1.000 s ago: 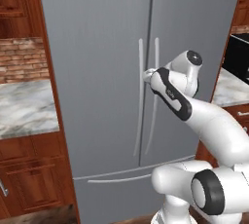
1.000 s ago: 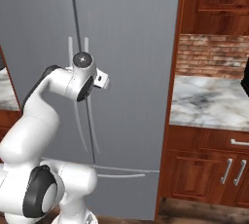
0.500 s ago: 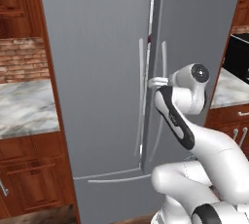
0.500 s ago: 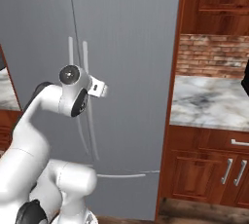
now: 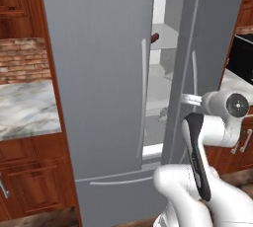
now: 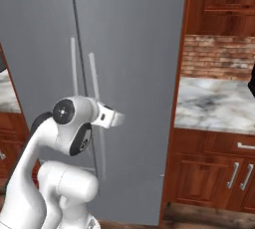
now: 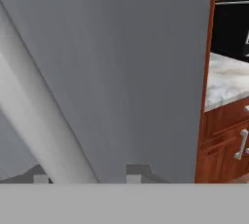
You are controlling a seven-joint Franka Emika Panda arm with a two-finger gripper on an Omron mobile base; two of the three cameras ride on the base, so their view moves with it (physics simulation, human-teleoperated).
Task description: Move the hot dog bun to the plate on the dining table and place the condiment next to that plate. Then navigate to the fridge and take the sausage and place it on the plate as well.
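1. Standing tall across the middle of the left base view: one grey fridge, its right door swung ajar, with a narrow gap of pale interior and white shelves between the two doors.
2. Peeking out at the upper middle of that gap, at the left door's edge: one small dark red-brown tip, apparently the sausage; the rest hidden behind the door.
3. Gripper at centre right of the left base view, narrowed and clamped on the right door handle. In the hand view, handle running as a pale diagonal bar at lower left, down between the two fingertips.
4. Counted on the fridge: two long vertical handles, the other being the left door handle, plus one curved bar on the bottom drawer at lower centre.
5. In the way of the sausage: the left door's edge and the half-open right door, with the white arm low at the right.
6. Around the fridge: two marble counters, one at middle left and one at middle right of the right base view, each under red brick wall.
7. Reddish wood cabinets at lower right of the right base view, with three metal pulls.
8. One black appliance at the right edge of the left base view.
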